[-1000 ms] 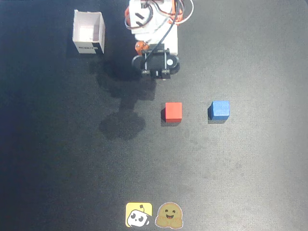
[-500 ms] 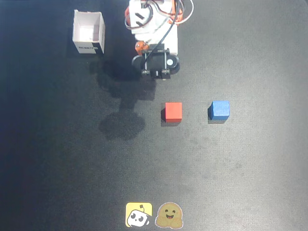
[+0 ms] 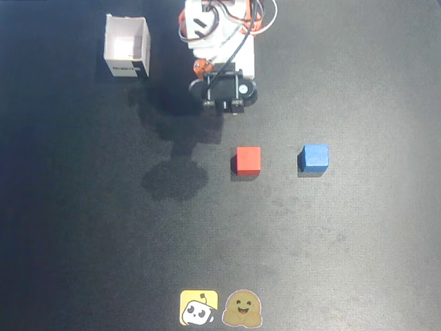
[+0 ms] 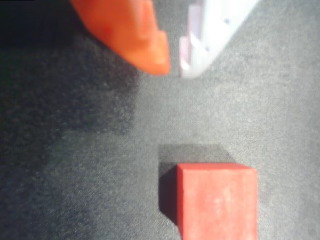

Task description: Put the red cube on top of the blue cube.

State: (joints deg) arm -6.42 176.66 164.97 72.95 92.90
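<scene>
The red cube (image 3: 248, 160) sits on the dark table mat near the middle. The blue cube (image 3: 315, 157) sits to its right, about a cube's width and a half away. In the wrist view the red cube (image 4: 216, 200) lies at the bottom right, and the blue cube is out of view. My gripper (image 4: 172, 70) hangs above the mat, short of the red cube. Its orange finger (image 4: 135, 35) and white finger (image 4: 210, 35) have their tips almost touching, with nothing between them. In the overhead view the arm's head (image 3: 224, 88) hides the fingertips, up and left of the red cube.
A white open-topped box (image 3: 127, 46) stands at the top left. Two stickers, one yellow (image 3: 199, 307) and one brown (image 3: 242, 308), lie at the mat's bottom edge. The arm's shadow falls left of the red cube.
</scene>
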